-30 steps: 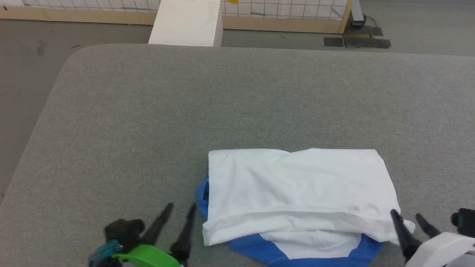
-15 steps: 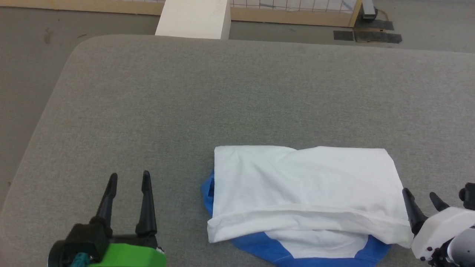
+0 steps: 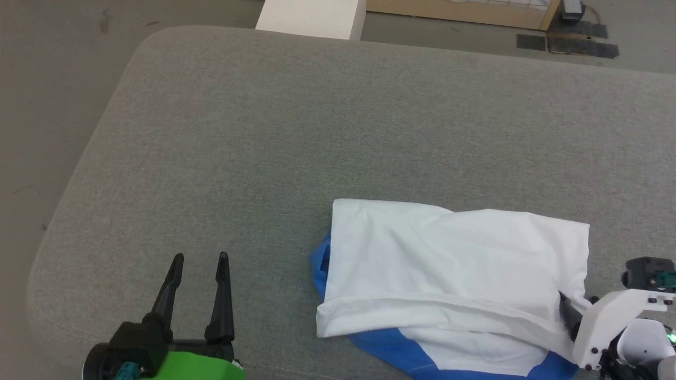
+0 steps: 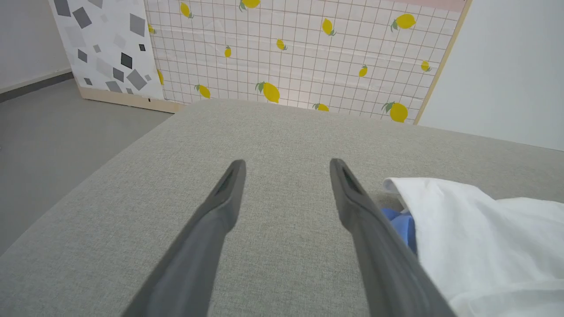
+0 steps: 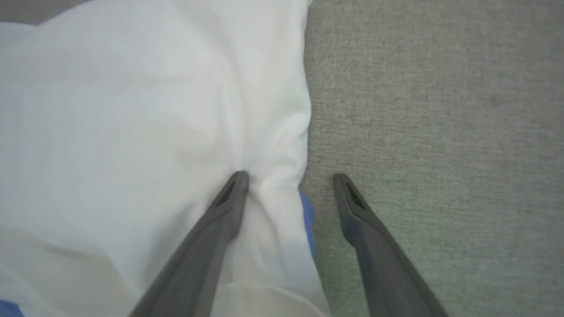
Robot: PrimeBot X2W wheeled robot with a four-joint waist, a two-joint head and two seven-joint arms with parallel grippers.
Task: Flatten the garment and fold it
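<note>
Grey woven cloth covers the desk (image 3: 264, 132), whose far left corner is rounded; beyond its far edge stand a white block (image 3: 311, 18) and a wooden frame on the grey floor (image 3: 53, 79). In the left wrist view a panel printed with lemons on a grid (image 4: 286, 53) stands behind the desk, with a panel of grey squares (image 4: 105, 48) just beside it.

On the near right part of the desk lies the garment (image 3: 449, 264), folded into a rough rectangle. White cloth is on top, with a thick fold running across near its front. Blue cloth shows along the near edge and peeks out at the left side.

At the lower left, the left claw (image 3: 200, 255) has its two dark fingers spread and empty, over bare desk well to the left of the garment.

At the garment's right edge, the right claw (image 5: 289, 175) is spread too. One finger presses its tip into the white cloth, puckering it, while the other is over bare desk. It pinches nothing.
</note>
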